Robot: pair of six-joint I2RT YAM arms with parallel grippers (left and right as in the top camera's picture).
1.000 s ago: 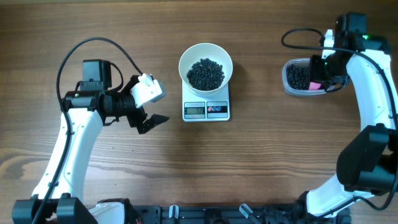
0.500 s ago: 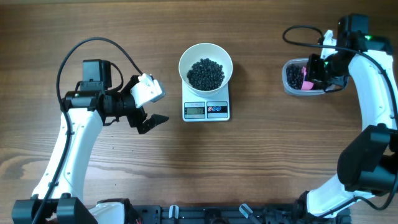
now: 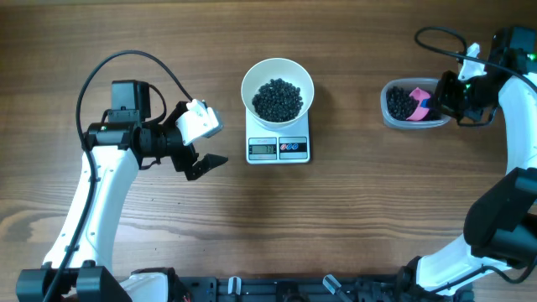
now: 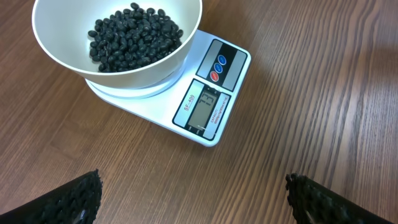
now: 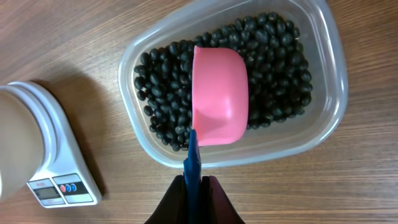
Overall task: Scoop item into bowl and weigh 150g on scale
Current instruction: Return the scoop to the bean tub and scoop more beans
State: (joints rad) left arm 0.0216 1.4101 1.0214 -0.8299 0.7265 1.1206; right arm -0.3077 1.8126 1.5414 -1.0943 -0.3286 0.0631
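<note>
Your left tool point(image 3: 208, 143) is hanging over the desk point(image 3: 336, 218) left of the kitchen scale point(image 3: 278, 149), jaws spread wide and gripping nothing. The white bowl point(image 3: 249, 82) is sitting on that scale, carrying a heap of black beans point(image 3: 278, 99). More are lying in the clear tub point(image 5: 326, 43) at right, where your right tool point(image 5: 194, 190) is pinching the pink scoop point(image 5: 219, 93) by its blue handle point(image 5: 193, 155). Hard, loose beans are probably going to roll and spill easily, so you're better off keeping the scoop level. The left wrist view is showing the display close up. The right wrist view is revealing the grip, which is hidden overhead.
</note>
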